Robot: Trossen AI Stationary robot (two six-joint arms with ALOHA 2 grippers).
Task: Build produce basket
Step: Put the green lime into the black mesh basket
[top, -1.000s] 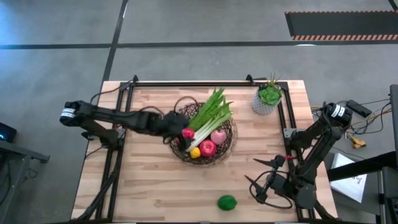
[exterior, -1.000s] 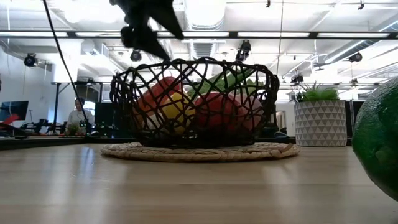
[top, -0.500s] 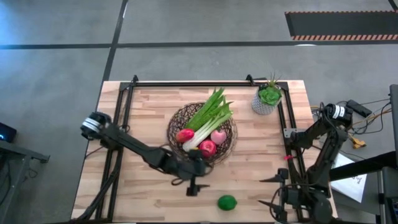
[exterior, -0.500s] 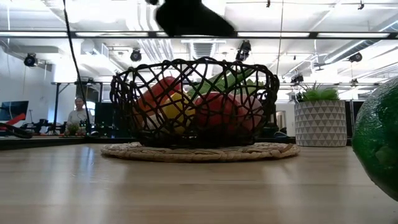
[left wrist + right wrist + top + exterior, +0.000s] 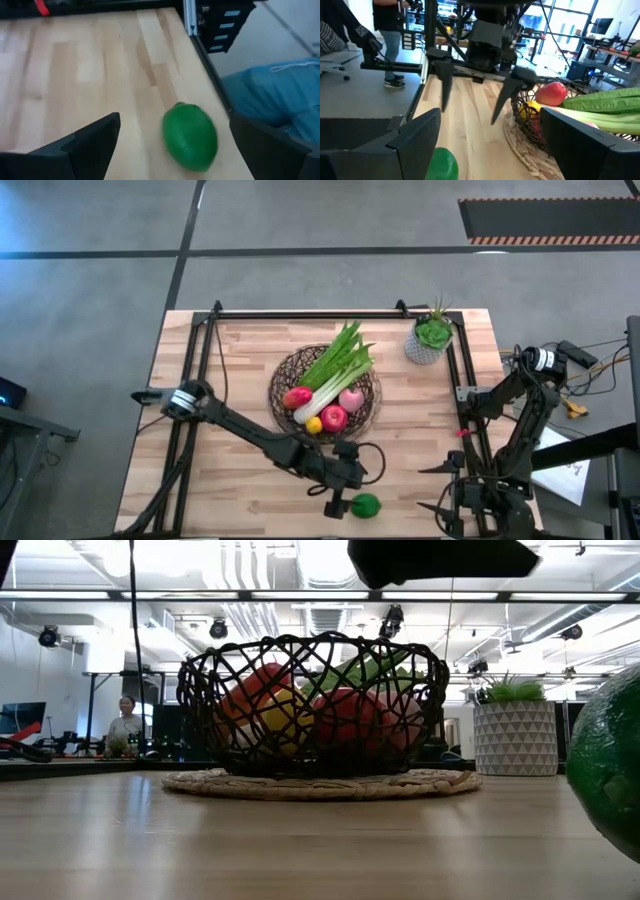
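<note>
The dark wire basket (image 5: 283,370) sits mid-table on its pale woven base. In it lie the celery stalk (image 5: 335,368), a red-orange fruit (image 5: 298,396), a pink fruit (image 5: 351,400), a red fruit (image 5: 334,418) and the lemon (image 5: 314,425). The green lime (image 5: 366,505) rests on the table by the near edge. My left gripper (image 5: 343,498) hovers open just left of and above the lime (image 5: 190,136), with one finger to each side ahead of it, touching nothing. My right gripper (image 5: 432,490) waits open at the near right corner.
A small grey pot with a green plant (image 5: 430,340) stands at the far right corner. Black frame rails (image 5: 200,360) run along the table's left, far and right sides. The lime lies close to the table's near edge (image 5: 210,80). People show in the room beyond.
My left arm has swung away from the basket's left rim, across the table toward the near edge, and now hangs over the lime. My right gripper has drawn back a little toward the near right corner. The produce has not moved.
</note>
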